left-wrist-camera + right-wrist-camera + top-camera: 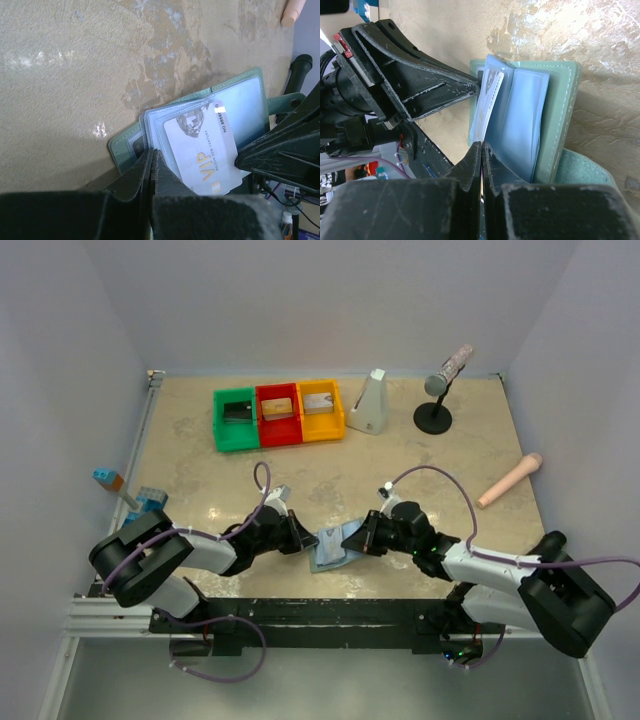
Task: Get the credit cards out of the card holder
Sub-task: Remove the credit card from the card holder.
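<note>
Beige table (pixel 200 480), near middle: the card holder (pixel 328 548) is laid open between the two arms, pale blue pockets up. The left gripper (pixel 303 539) is pressed together on a pocket edge of it, and the right gripper (pixel 362 538) is pressed together, apparently on the edge of the silver card (pixel 200 150), which is partly drawn from its pocket. No card is judged fully out yet; a black card cannot be made out, so both removals are counted as left.

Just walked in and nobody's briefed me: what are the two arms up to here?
Both arms meet at the open card holder on the table. The left gripper is shut on one of its pale blue pocket leaves. The right gripper seems shut on the silver card's edge; the card is not out yet.
</note>
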Controlling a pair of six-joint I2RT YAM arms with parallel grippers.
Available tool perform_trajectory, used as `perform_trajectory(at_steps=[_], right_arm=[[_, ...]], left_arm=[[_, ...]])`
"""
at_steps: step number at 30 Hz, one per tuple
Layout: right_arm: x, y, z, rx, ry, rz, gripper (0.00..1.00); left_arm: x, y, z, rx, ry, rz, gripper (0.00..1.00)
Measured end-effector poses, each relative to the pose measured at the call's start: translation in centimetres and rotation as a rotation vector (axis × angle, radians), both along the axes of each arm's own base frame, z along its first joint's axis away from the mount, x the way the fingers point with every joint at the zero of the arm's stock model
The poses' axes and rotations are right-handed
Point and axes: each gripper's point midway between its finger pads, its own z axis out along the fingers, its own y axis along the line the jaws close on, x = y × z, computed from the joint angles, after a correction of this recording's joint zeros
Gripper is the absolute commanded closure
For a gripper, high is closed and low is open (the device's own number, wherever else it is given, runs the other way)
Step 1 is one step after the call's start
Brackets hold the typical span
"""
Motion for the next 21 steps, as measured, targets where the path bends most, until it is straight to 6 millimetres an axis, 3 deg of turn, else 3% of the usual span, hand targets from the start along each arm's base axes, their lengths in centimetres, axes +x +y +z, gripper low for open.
perform_trajectory(at_steps=[8,13,21], right_arm=[[0.1,-0.1,0.1,-0.001,-0.006,-0.005,1.0],[0.0,0.1,-0.7,-0.007,0.02,0.006,0.77],[-0.2,0.4,-1.0,0.003,0.033,0.024,0.65]], left_arm=[[0.0,0.0,0.0,-0.006,-0.004,0.0,1.0],[0.0,-0.1,0.1,-0.009,-0.006,-0.002,1.0],[0.0,-0.1,0.1,-0.01,-0.007,-0.003,1.0]])
